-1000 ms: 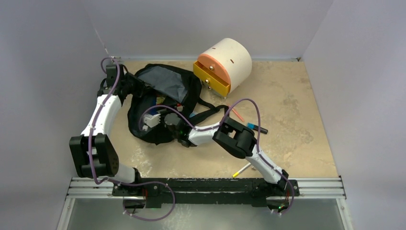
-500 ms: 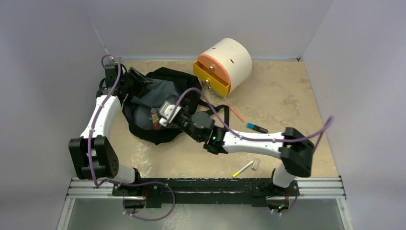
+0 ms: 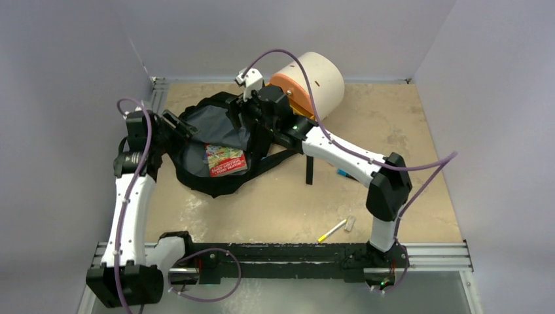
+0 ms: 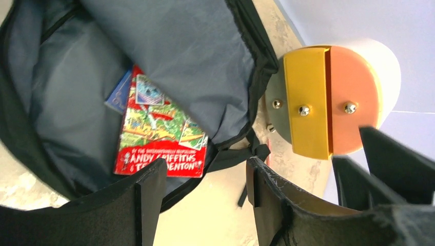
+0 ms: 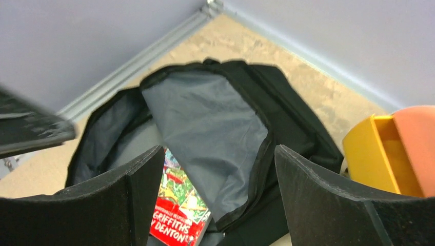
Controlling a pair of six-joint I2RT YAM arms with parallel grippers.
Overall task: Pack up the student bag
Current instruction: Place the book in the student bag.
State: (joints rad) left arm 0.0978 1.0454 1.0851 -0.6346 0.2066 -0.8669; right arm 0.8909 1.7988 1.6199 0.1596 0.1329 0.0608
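Your left gripper (image 4: 204, 177) and right gripper (image 5: 216, 154) both hung open and empty at the mouth of the bag (image 3: 199, 185). The bag lay unzipped at the far left with a book (image 3: 226, 160) inside. The yellow pen (image 3: 332, 230) lay well to its right, slanted, nearer the right gripper.

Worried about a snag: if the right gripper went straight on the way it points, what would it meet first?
Probably the student bag: the open right gripper aims at its grey lining flap, the red book lying beside that line. Depth is unclear.
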